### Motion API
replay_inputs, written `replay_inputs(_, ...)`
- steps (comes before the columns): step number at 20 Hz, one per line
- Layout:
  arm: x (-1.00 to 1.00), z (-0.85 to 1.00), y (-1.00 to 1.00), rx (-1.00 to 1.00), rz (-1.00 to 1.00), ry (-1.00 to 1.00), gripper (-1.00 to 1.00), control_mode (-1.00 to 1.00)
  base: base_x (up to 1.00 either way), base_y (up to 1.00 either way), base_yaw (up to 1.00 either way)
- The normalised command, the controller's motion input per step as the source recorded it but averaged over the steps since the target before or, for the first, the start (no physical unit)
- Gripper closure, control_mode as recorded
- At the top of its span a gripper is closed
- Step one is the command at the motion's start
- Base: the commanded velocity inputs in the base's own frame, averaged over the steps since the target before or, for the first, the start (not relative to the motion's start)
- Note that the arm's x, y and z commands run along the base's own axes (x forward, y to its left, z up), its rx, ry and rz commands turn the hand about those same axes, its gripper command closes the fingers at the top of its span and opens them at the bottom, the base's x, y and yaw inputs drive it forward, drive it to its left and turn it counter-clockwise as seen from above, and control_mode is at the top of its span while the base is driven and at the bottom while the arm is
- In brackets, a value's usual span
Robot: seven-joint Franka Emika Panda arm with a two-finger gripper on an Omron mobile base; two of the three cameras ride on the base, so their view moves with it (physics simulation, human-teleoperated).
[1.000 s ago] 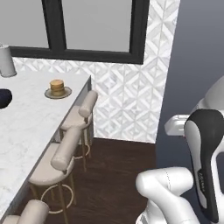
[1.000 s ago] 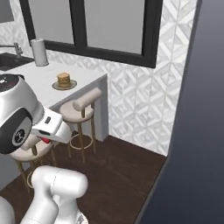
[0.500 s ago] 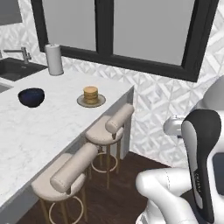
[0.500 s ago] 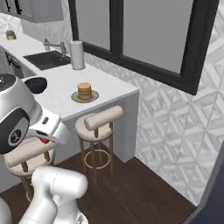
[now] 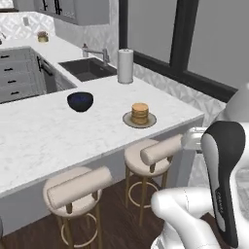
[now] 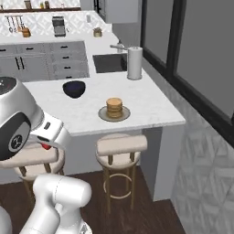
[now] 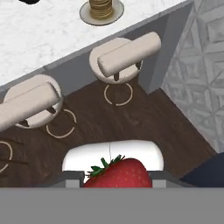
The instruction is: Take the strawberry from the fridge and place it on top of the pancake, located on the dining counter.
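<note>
My gripper (image 7: 117, 178) is shut on the strawberry (image 7: 119, 171), a red berry with green leaves that sits between the finger tips at the bottom of the hand view. In the right base view the strawberry (image 6: 45, 146) shows as a red spot under the white hand, low at the left and short of the counter. The pancake (image 5: 140, 113) is a small stack on a round plate near the corner of the white marble dining counter (image 5: 44, 131). It also appears as the pancake (image 6: 114, 107) and the pancake (image 7: 101, 6). The fridge is out of view.
A dark blue bowl (image 5: 80, 101) sits left of the pancake, with a paper towel roll (image 5: 125, 66) and a sink (image 5: 86, 68) behind it. Beige padded stools (image 5: 151, 155) line the counter's near side over dark wood floor. A patterned wall (image 6: 205, 173) rises to the right.
The whole picture has shifted as the base turned and drove: the counter and pancake now sit nearer and more central. The strawberry stays in the gripper.
</note>
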Motion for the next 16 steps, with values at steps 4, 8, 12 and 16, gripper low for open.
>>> replay_inputs(4,0.0,0.0,0.0,0.0,0.0,0.0,1.0,1.0,0.57,-0.83,0.73)
replay_inputs(8,0.0,0.0,0.0,0.0,0.0,0.0,1.0,1.0,0.41,-0.75,0.63)
replay_inputs(12,0.0,0.0,0.0,0.0,0.0,0.0,1.0,1.0,0.4,-0.52,0.36)
replay_inputs(16,0.0,0.0,0.0,0.0,0.0,0.0,1.0,1.0,0.63,-0.33,-0.03)
